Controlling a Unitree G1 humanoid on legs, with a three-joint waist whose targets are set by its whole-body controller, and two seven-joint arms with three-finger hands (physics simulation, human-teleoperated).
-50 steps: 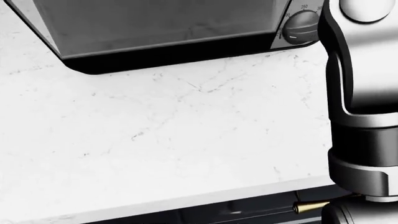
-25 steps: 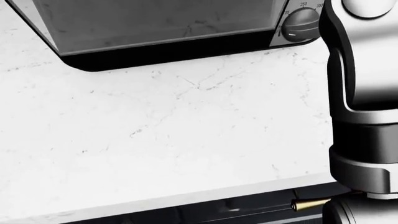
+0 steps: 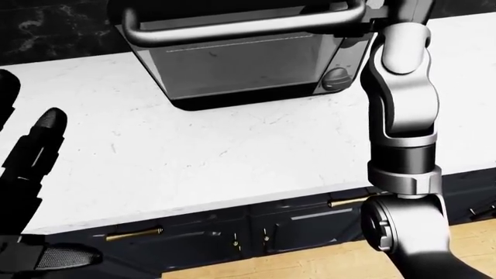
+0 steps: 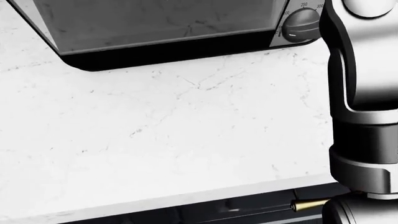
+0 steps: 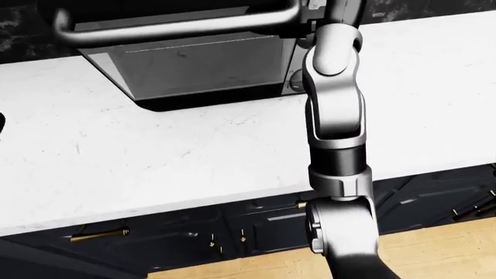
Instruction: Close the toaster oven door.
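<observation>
The toaster oven (image 3: 248, 58) sits on the white marble table (image 3: 232, 157), toward the top of both eye views. Its glass door (image 3: 244, 67) is not flush with the body; it leans out with the bar handle (image 3: 240, 26) carried along its top edge. A round knob (image 3: 335, 78) shows at the right end of the front panel. Below the table edge run dark cabinet drawers (image 3: 209, 235) with brass pulls.

The right arm (image 3: 403, 116) rises from the bottom of the views past the oven's right end, and the right hand goes out of sight near the top edge, close to the right end of the handle. Whether its fingers are apart, together or on the handle cannot be told. The left hand (image 3: 31, 192) hangs at the left edge of the left-eye view, well apart from the oven, its black fingers (image 3: 42, 136) spread wide and holding nothing.

The risks look plain enough. A push delivered only at the handle's right end may slip off the rounded bar, or shove the whole oven along the smooth table instead of swinging the door. The forearm also stands just beside the knob and could knock it.
</observation>
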